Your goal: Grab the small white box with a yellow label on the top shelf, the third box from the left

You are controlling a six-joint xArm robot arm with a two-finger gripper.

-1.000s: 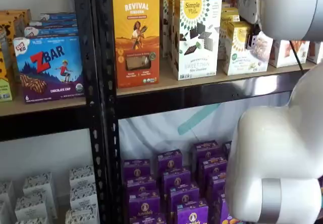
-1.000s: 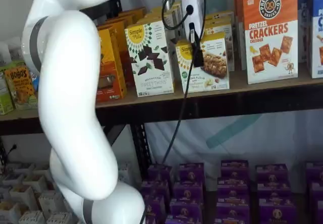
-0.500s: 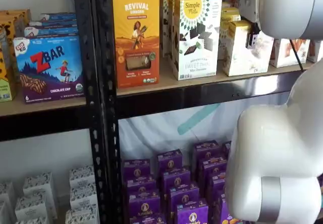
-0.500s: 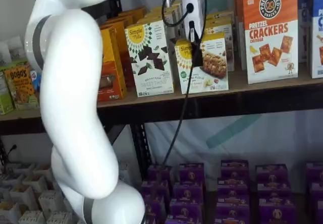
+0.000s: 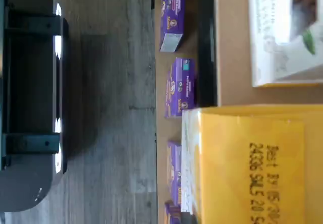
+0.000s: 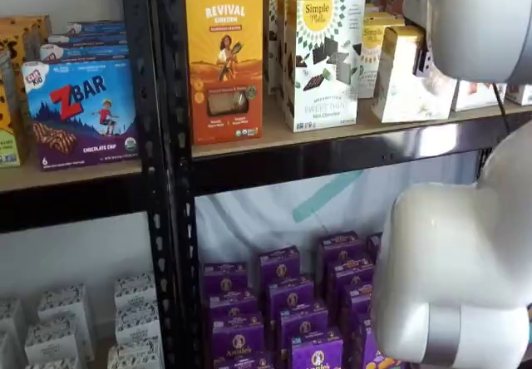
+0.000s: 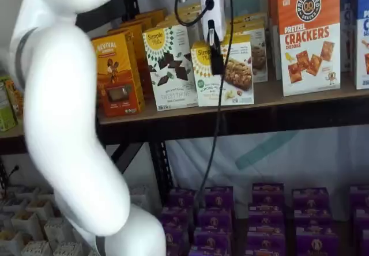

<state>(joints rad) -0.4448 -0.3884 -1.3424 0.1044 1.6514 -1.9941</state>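
Note:
The small white box (image 7: 230, 74) with the yellow sunburst circle sits between my gripper's (image 7: 217, 66) black fingers, at the front edge of the top shelf (image 7: 271, 117). One finger crosses its front face. In a shelf view the box (image 6: 403, 82) shows its pale front, tilted beside the gripper (image 6: 423, 61), over the shelf's black beam (image 6: 332, 157). In the wrist view the box's yellow top flap (image 5: 252, 168) with a printed date fills much of the picture.
A taller white carton with dark shapes (image 7: 171, 66) and an orange Revival carton (image 7: 117, 74) stand left of the held box. Another like box (image 7: 258, 48) and Pretzel Crackers (image 7: 308, 37) stand to the right. Purple boxes (image 7: 259, 210) lie below. My white arm (image 7: 69, 123) hides the left side.
The box has come forward off its row with the gripper and shifted left in one shelf view, tilting a little in the other. The arm has swung with it.

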